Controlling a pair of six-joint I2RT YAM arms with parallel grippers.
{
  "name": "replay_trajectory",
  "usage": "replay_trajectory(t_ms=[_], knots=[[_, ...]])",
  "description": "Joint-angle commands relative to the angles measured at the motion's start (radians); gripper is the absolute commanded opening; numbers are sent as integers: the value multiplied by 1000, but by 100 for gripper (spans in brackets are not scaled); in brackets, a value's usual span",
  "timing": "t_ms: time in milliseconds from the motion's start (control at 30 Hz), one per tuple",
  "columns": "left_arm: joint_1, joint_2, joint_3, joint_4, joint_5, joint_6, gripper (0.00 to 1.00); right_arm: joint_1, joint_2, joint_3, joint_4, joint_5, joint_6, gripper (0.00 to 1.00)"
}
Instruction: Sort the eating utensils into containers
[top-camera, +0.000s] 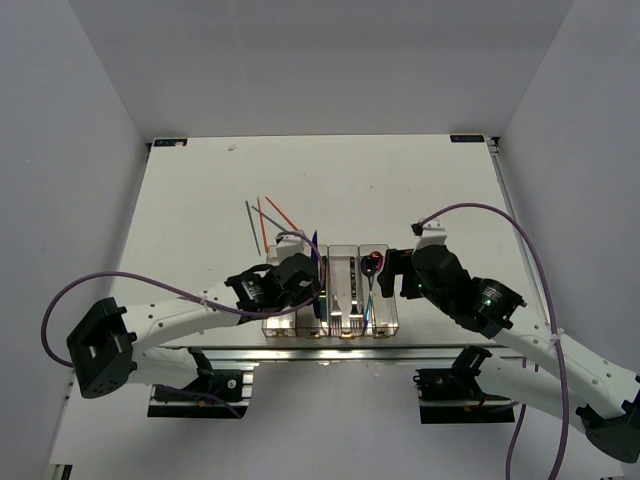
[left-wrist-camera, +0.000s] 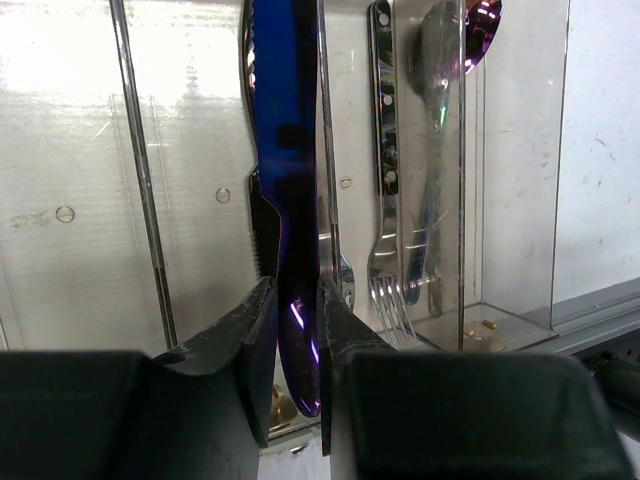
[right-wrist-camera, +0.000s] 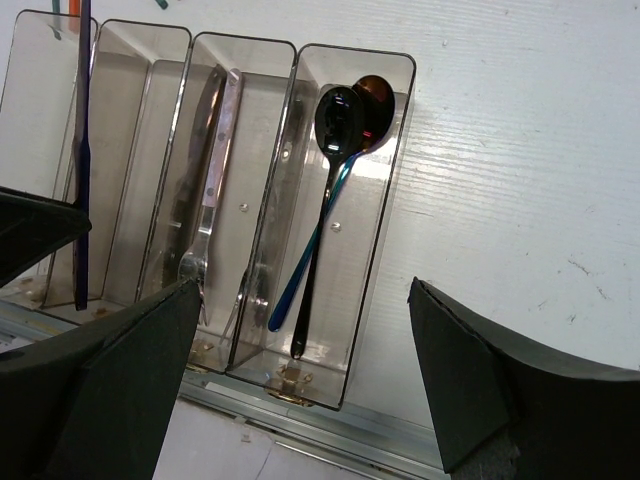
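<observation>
So the left gripper (left-wrist-camera: 295, 340) has its fingers pinched right down on the dark-blue knife (left-wrist-camera: 288, 190), which hangs lengthwise over the left end of the row of clear bins (top-camera: 343, 249). From the overhead cam it looks lined up with the second bin from the left, but honestly I can't tell if it's inside the bin or just above it. The right gripper (right-wrist-camera: 305, 385) is spread wide with nothing in it, sitting just off the right end of the row. The rightmost bin has two spoons crossed over each other, a dark one (right-wrist-camera: 338, 118) and a red-bowled one (right-wrist-camera: 376, 95). The next bin over has a silver fork (right-wrist-camera: 203, 215) lying in it. The green chopstick (top-camera: 250, 223) and orange-red chopsticks (top-camera: 283, 212) are loose on the white table (top-camera: 430, 190), just past the far side of the bins.
</observation>
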Motion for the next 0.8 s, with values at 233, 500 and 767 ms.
replay_trajectory(t_ms=[233,500,767], knots=[[-29,-64,14,-65,-69,-5,65,-4,4,36,41,5,0,89],[-10,-85,184,-251,-323,32,98,-4,31,42,61,-4,-3,89],[493,110,376,-260,-278,159,98,-4,99,45,102,-18,-17,89]])
